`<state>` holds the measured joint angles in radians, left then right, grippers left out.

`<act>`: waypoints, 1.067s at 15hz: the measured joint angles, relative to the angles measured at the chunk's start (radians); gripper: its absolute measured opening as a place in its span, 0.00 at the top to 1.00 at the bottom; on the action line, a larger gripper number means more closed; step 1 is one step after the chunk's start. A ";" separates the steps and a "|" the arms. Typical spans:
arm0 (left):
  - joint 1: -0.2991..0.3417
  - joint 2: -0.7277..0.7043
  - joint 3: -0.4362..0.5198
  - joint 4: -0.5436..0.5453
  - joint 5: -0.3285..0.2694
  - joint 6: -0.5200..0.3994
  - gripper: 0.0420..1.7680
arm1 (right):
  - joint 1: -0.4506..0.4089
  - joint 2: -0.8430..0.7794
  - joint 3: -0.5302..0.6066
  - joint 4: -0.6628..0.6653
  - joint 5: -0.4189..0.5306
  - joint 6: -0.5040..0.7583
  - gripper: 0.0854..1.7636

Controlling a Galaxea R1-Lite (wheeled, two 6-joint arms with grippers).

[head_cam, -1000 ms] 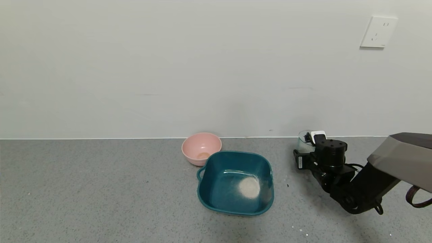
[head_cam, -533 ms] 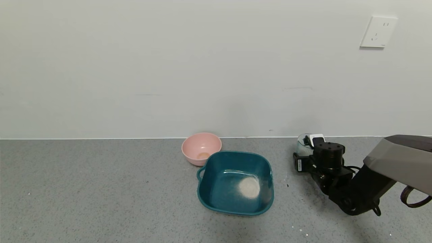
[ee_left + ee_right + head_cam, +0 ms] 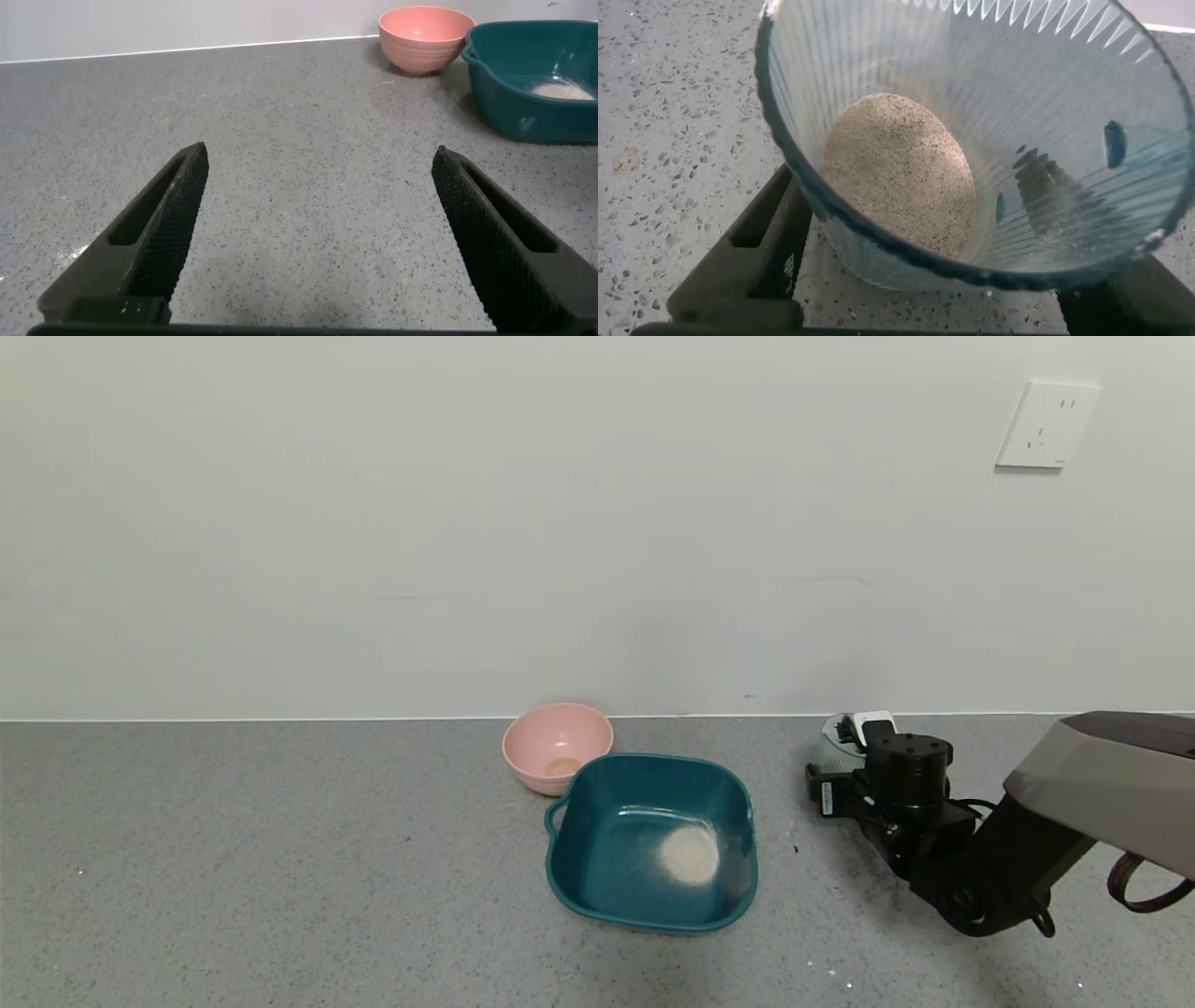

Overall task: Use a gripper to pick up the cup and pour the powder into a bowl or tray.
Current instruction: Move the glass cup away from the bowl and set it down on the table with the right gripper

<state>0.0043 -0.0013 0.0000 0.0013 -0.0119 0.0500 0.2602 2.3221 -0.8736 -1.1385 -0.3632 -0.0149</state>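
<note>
My right gripper [image 3: 854,733] is opening around the cup [image 3: 834,743], a ribbed pale-blue mug, at the back right of the counter, right of the teal basin [image 3: 653,762]. The cup stands upright on the counter. In the right wrist view the cup [image 3: 971,112] fills the frame between the fingers [image 3: 757,252], with a tan speckled patch at its bottom. A heap of white powder [image 3: 691,855] lies in the basin's right half. My left gripper [image 3: 320,163] is open and empty over bare counter, out of the head view.
A smaller pink bowl [image 3: 557,747] stands touching the basin's back left corner, near the wall. The left wrist view shows the pink bowl [image 3: 425,37] and the basin [image 3: 523,84] far off. A few white specks lie on the counter in front of the right arm.
My right gripper has sunk a little toward the counter with the cup in it and shifted slightly left. The basin, bowl and powder heap have not moved.
</note>
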 joint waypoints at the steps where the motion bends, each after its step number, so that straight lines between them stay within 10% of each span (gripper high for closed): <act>1: 0.000 0.000 0.000 0.000 0.000 0.000 0.03 | 0.000 -0.001 0.001 0.001 0.000 0.000 0.13; 16: 0.000 0.000 0.000 0.000 0.000 0.000 0.03 | 0.033 -0.221 0.063 0.287 0.017 0.106 0.05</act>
<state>0.0043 -0.0013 0.0000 0.0013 -0.0123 0.0500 0.2930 2.1013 -0.8106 -0.8519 -0.3457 0.0913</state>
